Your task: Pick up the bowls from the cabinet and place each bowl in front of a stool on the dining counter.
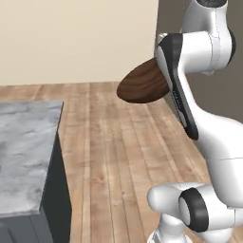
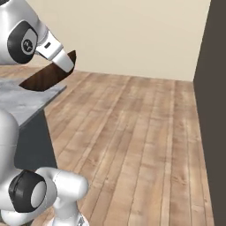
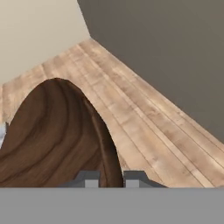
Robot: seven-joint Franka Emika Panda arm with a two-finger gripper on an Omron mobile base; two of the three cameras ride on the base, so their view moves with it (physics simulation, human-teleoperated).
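Between fingers [image 3: 110,178]: brown bowl [image 3: 52,135] rim, pinched.

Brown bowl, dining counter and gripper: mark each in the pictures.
brown bowl [image 1: 142,88], left base view, on its rounded underside.
dining counter [image 1: 26,156], left base view, on the bare marble top.
gripper [image 3: 111,178], hand view, between its fingertips clamping the bowl's rim.

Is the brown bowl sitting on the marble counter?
No, the brown bowl is up in the air, pinched by the gripper, beside the counter.
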